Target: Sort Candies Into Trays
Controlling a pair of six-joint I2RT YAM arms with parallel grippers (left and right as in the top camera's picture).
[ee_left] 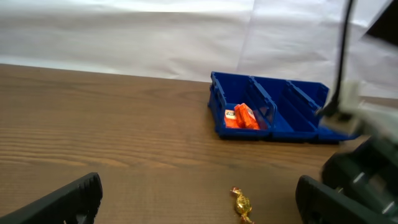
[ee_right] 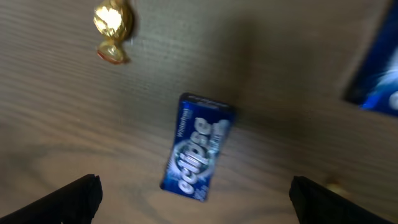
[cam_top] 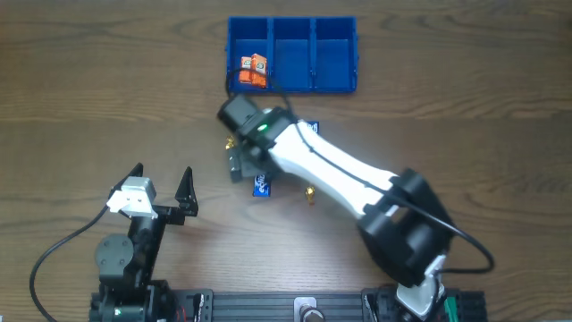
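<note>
Wood-grain tabletop (cam_top: 89,107) carries a blue plastic three-compartment tray (cam_top: 292,88) by its far edge, with orange wrapped candies (cam_top: 253,72) in the left compartment. The right claw (ee_right: 196,196) hangs spread above a blue rectangular candy pack (ee_right: 198,147) mid-tabletop, probably lining up a pick. A gold-wrapped candy (ee_right: 113,28) lies nearby, not obstructing. The left claw (cam_top: 163,179) sits spread near the front edge.

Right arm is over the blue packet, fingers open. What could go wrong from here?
1. The blue packet lies flat and slightly skewed between the right gripper's open fingers; closing may twist it or slip off.
2. A gold candy sits close beside it; a descent could knock it away.
3. The orange candies occupy an end compartment of the blue tray, so a short drop might mix types.
</note>
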